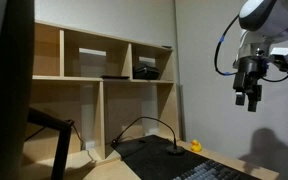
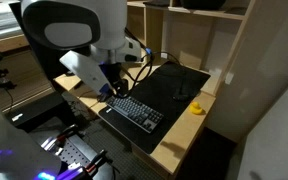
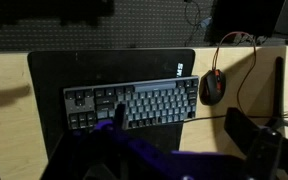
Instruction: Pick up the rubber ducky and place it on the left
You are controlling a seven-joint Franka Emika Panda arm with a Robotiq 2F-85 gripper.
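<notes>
The rubber ducky [image 1: 195, 146] is a tiny yellow toy on the wooden desk beside the black desk mat [image 1: 159, 158]. It also shows in an exterior view [image 2: 197, 107] near the desk's edge. My gripper [image 1: 247, 101] hangs high in the air, well above and to the side of the ducky, fingers pointing down. It is open and empty. In the wrist view the two fingers [image 3: 181, 121] frame a keyboard [image 3: 134, 103] far below, and the ducky is out of view there. In an exterior view the arm hides the gripper.
A red and black mouse [image 3: 213, 87] with a cable lies beside the keyboard. Wooden shelves [image 1: 104, 60] holding dark items stand behind the desk. A black cable arcs over the mat [image 1: 144, 125]. A dark monitor edge [image 1: 4, 90] fills the near side.
</notes>
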